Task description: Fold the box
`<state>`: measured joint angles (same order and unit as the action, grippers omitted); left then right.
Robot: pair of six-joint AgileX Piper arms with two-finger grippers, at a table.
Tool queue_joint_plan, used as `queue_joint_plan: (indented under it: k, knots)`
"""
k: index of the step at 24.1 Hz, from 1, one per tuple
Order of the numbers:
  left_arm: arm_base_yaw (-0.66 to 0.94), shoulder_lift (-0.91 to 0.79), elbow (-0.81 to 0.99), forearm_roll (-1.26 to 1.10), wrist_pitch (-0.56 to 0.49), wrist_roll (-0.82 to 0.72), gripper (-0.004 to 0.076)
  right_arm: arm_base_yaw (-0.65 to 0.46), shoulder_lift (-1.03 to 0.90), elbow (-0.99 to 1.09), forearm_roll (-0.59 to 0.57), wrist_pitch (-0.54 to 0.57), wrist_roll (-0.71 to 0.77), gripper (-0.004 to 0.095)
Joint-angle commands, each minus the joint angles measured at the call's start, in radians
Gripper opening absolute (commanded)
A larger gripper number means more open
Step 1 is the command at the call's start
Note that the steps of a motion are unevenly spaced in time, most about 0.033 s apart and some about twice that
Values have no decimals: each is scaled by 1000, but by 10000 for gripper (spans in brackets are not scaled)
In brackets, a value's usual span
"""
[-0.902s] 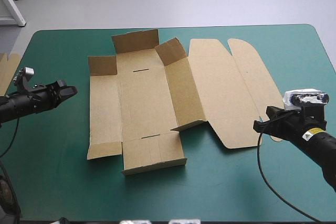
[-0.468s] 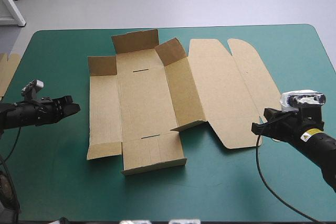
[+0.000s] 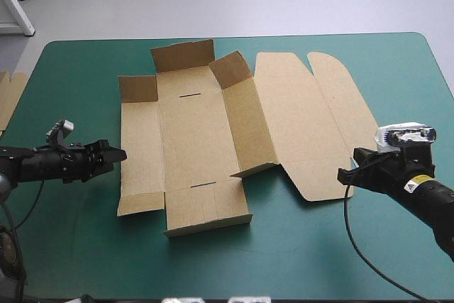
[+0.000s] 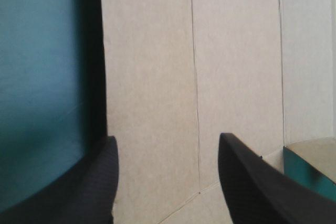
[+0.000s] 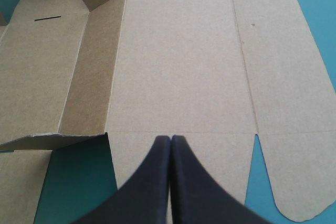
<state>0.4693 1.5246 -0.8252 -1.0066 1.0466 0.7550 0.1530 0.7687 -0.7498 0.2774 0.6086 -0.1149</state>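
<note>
— How does your left gripper [image 4: 167, 138] stand?

— It stands wide, my two black fingers [image 4: 252, 187] well apart, and it holds nothing. It is low at the left edge of the box [image 3: 191, 133]. One finger is at that edge and the other is over the brown board. I cannot tell if they touch it.

— And the right one?

— My right gripper [image 5: 170, 138] is closed on nothing, and the fingers meet in one point. It is over the near end of the lid [image 5: 178, 61], at the right side of the box.

— Where does the box lie?

— It lies unfolded on the teal-green table [image 3: 319, 246], in the middle and a little toward the far edge. The floor and the left wall are flat. The right wall [image 3: 248, 129] is raised at a slant, and three far flaps [image 3: 183, 54] stand up. The lid is spread flat to the right, with a rounded flap beyond it.

— Is there something more on the table?

— No, but a piece of board [image 3: 10, 94] shows beyond the table's left edge, well apart from the box.
</note>
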Motion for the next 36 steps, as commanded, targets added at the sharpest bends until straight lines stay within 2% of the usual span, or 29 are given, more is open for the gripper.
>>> queue_joint_plan:
  k: [1, 10, 12, 14, 15, 17, 21, 23, 26, 28, 31, 36]
  knots:
    - [-14, 1, -1, -32, 26, -7, 418, 0, -2, -37, 3, -51, -9, -19]
    - [-12, 71, -1, -73, 27, 41, 417, 0, -2, -39, 3, -44, -9, -19]
    - [-12, 110, -1, -99, 43, 75, 416, 0, -2, -39, 3, -44, -9, -19]
    - [-22, 156, -1, -191, 117, 151, 412, 0, -2, -39, 3, -44, -9, -19]
    - [-45, 185, -1, -227, 166, 202, 408, 0, -2, -39, 3, -44, -9, -19]
    - [-96, 208, -1, -239, 177, 248, 408, 0, -2, -39, 3, -44, -9, -19]
    - [-177, 215, -3, -242, 151, 269, 403, 0, -2, -39, 3, -38, -9, -19]
    - [-191, 215, -5, -245, 148, 275, 375, 0, -2, -39, 3, -36, -9, -19]
    - [-191, 215, -5, -247, 136, 291, 291, 0, -2, -39, 3, -36, -9, -19]
    - [-191, 215, -5, -262, 137, 307, 209, 0, -2, -39, 3, -34, -9, -19]
    - [-191, 215, -20, -280, 143, 315, 4, 0, -2, -39, 3, -34, -9, -19]
    - [-191, 215, -119, -255, 192, 272, -10, 0, -2, -39, 3, -30, -9, -19]
